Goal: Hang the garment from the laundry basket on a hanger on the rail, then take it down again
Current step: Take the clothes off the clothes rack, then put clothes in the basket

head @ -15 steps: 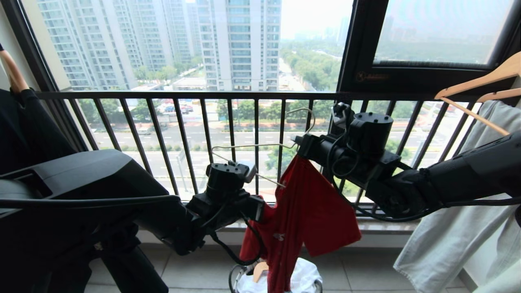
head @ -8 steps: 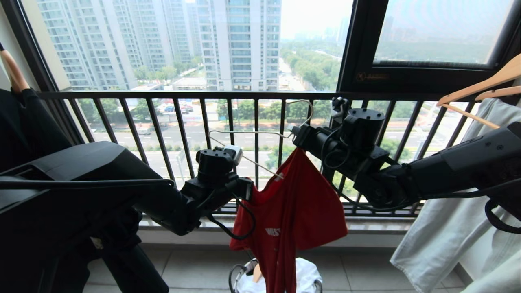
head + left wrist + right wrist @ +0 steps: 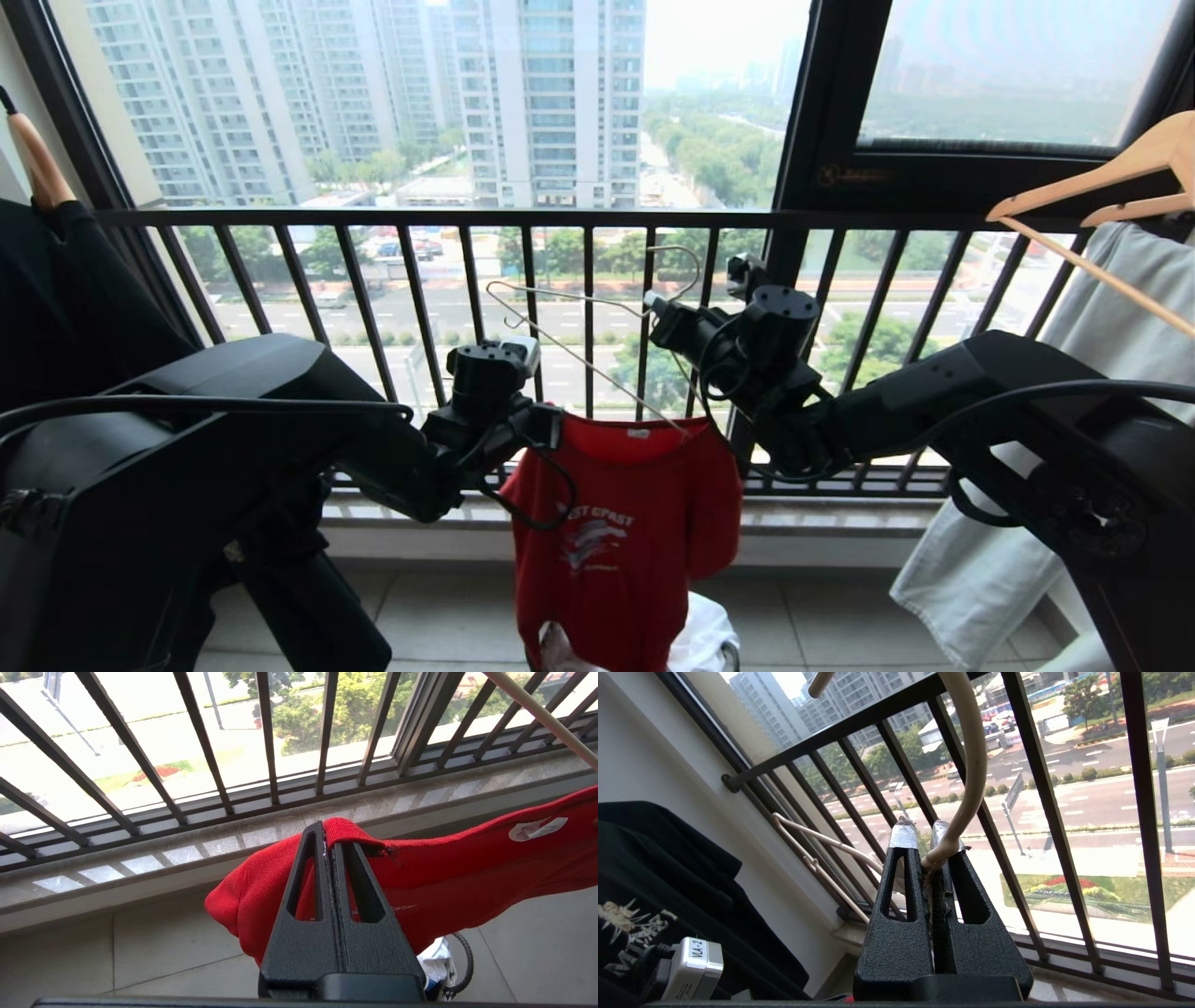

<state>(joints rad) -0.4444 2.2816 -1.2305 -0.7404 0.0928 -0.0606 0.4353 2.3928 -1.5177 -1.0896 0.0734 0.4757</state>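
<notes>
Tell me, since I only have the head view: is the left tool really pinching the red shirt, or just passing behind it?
Observer: Pinching. The left wrist view shows the left tool shut on a folded edge of the shirt.
Operator: And the right tool?
Observer: The right wrist view shows the right tool shut on the hanger where its neck begins.
Operator: Anything odd about that tool?
Observer: Its fingertips are wrapped in grey tape.
</notes>
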